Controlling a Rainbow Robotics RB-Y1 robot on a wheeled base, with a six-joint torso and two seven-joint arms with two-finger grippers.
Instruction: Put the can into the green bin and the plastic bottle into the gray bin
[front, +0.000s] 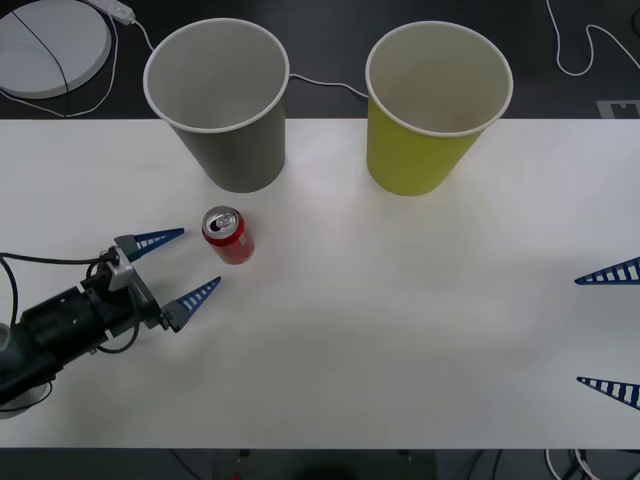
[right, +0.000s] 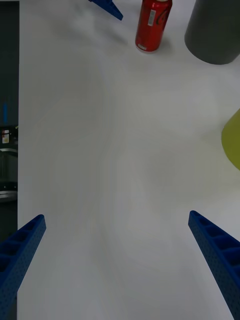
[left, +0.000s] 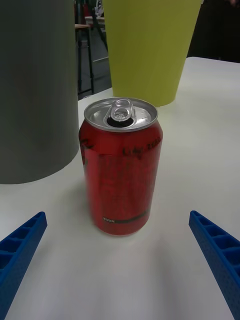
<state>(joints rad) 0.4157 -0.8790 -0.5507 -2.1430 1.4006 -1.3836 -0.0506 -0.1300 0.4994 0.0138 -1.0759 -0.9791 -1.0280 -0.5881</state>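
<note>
the right tool (front: 609, 325) (fingertips aside) is cut off at the front view's edge.

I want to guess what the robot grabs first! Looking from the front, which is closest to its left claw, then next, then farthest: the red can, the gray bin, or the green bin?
From the open left gripper:
1. The can, standing just ahead of its fingertips.
2. The gray bin, behind the can at the table's far edge.
3. The green bin, farther toward the robot's right.
</note>
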